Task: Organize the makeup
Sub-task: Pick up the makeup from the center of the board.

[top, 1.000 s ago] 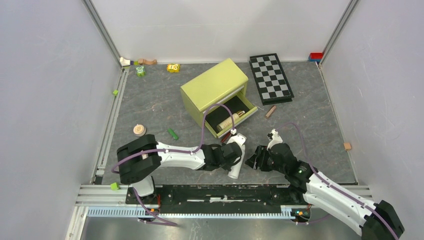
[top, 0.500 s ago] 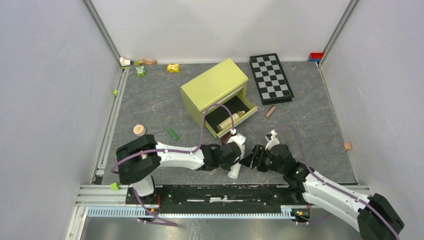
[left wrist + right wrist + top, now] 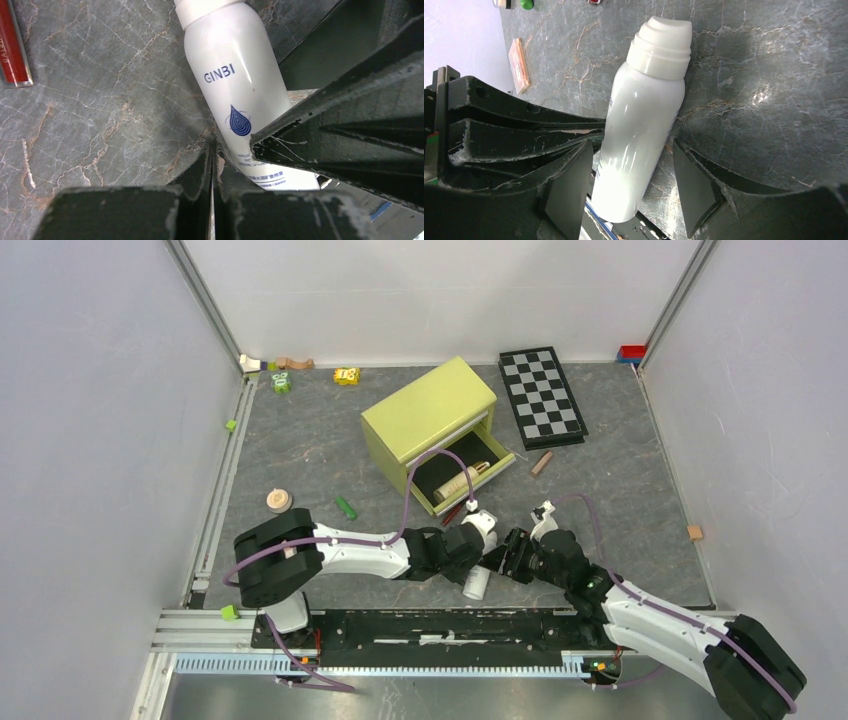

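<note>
Right pincer (image 3: 631,155) stands wide, one dark finger on each side of the white tube (image 3: 644,115), with a sliver of grey table (image 3: 774,90) showing between each finger and the tube's body. In that wrist view the tube runs from the bottom centre of the frame up to its ribbed white cap in the upper middle, lying flat on the stone-patterned surface.

Left pincer (image 3: 212,157) is closed narrow, its two fingertips meeting at the lower centre of its own view. The tube passes just right of that tip and touches it. Whether the tips pinch any of the tube I cannot tell. Blue lettering and a blue drop mark show on the tube, and its cap points to the top edge of the frame. A finger of the other arm crosses over the tube's lower end at the right. A red stick (image 3: 12,45) lies apart on the table at the upper left edge.

From above, the tube sits low in the middle of the frame between the two arms. The yellow-green box (image 3: 428,410) sits further up, its drawer (image 3: 495,468) pulled open with a beige gold-capped bottle (image 3: 460,481) inside.
</note>
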